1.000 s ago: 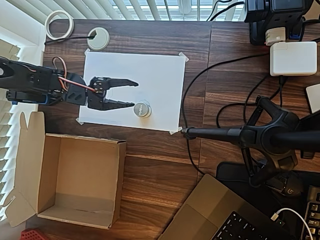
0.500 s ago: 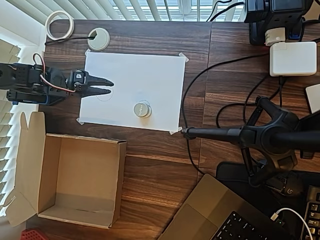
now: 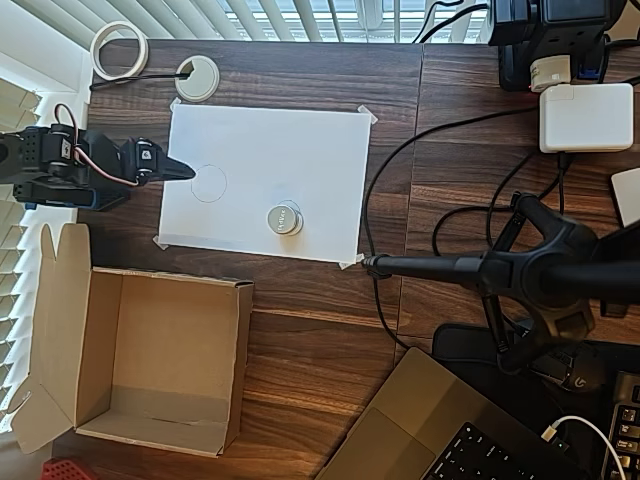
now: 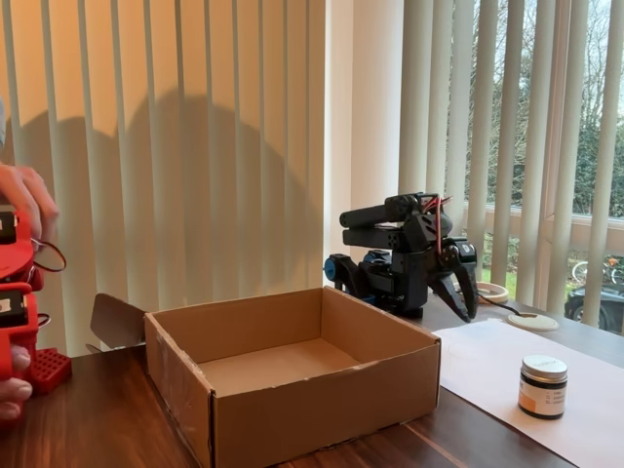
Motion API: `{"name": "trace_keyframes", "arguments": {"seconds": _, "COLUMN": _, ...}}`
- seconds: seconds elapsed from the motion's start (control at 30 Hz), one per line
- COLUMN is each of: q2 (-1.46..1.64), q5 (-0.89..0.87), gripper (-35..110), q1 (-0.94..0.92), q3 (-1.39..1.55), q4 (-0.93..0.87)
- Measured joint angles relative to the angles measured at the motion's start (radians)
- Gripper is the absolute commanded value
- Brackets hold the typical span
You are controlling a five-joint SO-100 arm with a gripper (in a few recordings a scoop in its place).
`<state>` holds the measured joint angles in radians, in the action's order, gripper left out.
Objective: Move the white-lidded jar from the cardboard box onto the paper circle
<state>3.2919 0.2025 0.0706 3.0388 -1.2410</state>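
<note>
The white-lidded jar (image 3: 285,219) (image 4: 543,386) stands upright on the white paper sheet (image 3: 300,150), free of the gripper. Up-left of it a pencil-line circle (image 3: 208,183) lies bare; it looks about as wide as the jar or slightly wider. The smaller paper circle is hidden or too faint to see, and I cannot tell whether it lies under the jar. My black gripper (image 3: 185,171) (image 4: 468,302) is drawn back at the sheet's left edge, shut and holding nothing, well to the left of the jar. The cardboard box (image 3: 240,360) (image 4: 322,409) stands empty at the lower left.
A white round grommet (image 3: 196,77) and a tape roll (image 3: 118,48) lie at the table's back left. A black camera stand (image 3: 530,270) with cables, a white charger (image 3: 585,117) and a laptop (image 3: 430,430) crowd the right side.
The gripper, open beside the jar a second ago, has pulled back to the left to the sheet's edge and shut. The jar has stayed where it was.
</note>
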Motion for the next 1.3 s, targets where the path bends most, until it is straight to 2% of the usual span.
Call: {"name": "trace_keyframes", "arguments": {"seconds": 1.3, "q2": 0.058, "q5": -0.028, "gripper": 0, "q1": -0.02, "q3": 0.0, "q4": -0.049}}
